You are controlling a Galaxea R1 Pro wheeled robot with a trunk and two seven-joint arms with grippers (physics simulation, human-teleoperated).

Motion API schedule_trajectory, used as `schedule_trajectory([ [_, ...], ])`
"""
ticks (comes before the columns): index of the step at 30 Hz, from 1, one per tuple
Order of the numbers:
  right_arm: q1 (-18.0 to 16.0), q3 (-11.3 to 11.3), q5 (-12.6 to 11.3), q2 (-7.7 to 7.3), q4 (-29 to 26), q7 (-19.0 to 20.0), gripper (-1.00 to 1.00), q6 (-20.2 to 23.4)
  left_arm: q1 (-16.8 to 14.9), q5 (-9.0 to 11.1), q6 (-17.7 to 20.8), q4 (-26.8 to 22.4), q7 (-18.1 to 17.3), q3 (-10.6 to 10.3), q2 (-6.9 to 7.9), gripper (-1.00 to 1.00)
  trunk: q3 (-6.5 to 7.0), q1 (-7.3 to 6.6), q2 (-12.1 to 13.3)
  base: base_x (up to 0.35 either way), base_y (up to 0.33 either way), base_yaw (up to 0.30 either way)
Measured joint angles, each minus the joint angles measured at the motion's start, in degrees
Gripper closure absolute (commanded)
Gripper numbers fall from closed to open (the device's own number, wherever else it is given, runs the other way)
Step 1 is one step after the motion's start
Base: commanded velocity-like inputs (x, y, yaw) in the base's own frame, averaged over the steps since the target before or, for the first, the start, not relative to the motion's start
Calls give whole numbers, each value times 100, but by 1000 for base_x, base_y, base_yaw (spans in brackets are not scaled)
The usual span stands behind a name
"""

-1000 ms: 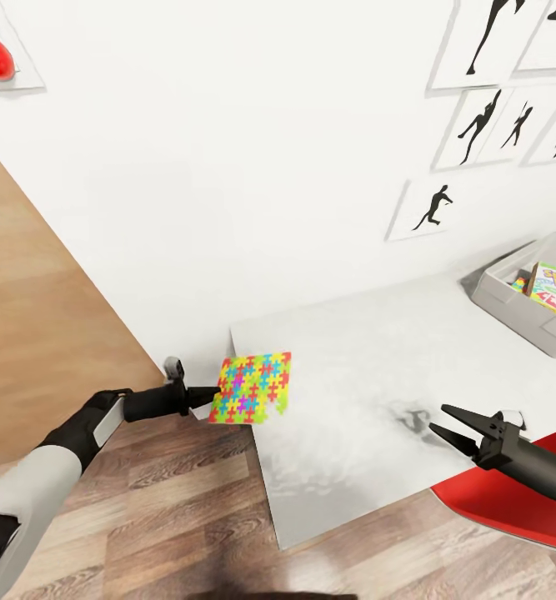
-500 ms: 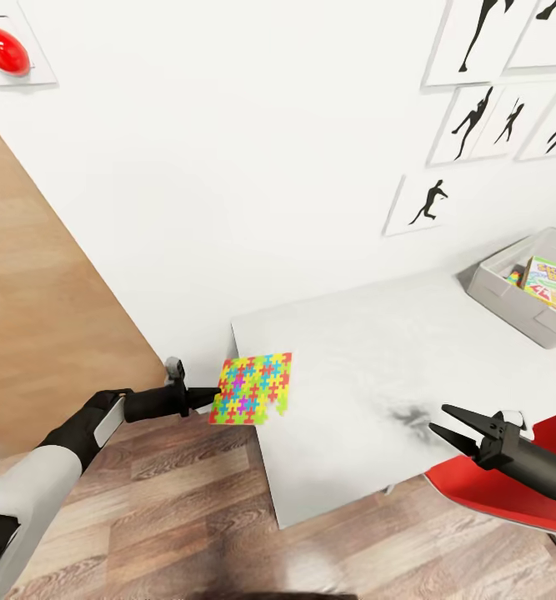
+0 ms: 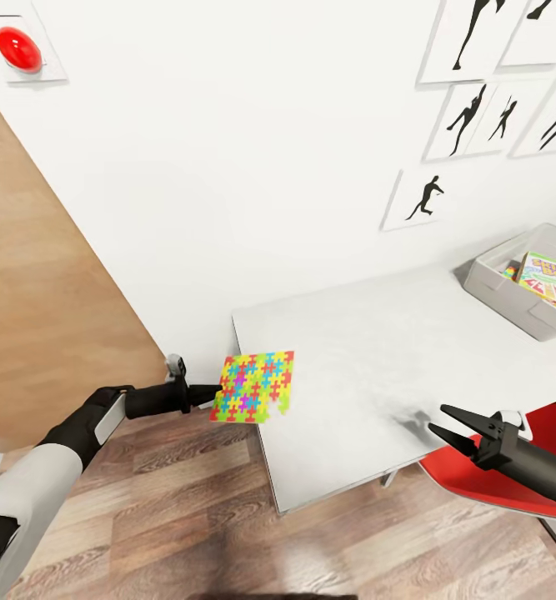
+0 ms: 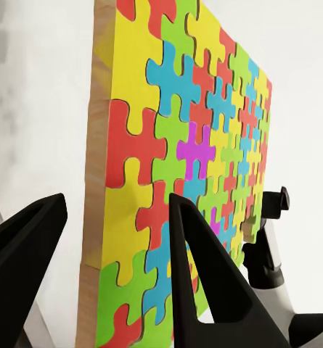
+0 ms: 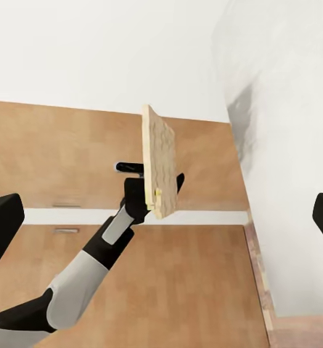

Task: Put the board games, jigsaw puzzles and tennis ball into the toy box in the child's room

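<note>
By the light grey table (image 3: 369,350), a red chair (image 3: 511,492) sits at its near edge under the right gripper (image 3: 444,432), whose jaws are spread with nothing between them. One jigsaw puzzle (image 3: 255,387) hangs over the table's left corner, pinched at its edge in the left gripper (image 3: 213,393); the toy box (image 3: 501,293) at the table's far right already holds a Skip-Bo box (image 3: 547,278). Several silhouette pictures (image 3: 419,198) hang on the white wall above the table, a red button (image 3: 19,48) high to its left, and wood planks cover the floor (image 3: 169,517).

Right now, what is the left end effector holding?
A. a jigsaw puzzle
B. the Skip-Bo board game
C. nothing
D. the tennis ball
A: the left end effector is shut on the edge of the jigsaw puzzle, held up over the left edge of the table; the Skip-Bo game already lies in the toy box.
</note>
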Motion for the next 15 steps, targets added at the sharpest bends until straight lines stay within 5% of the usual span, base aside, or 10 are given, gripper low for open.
schedule_trajectory([
  [15, 0, 1, -1, 19, -3, -8, -100, 0, 0, 0, -1, 0, 8, 7, 8, 100, 49, 0, 0, 0, 0, 0],
])
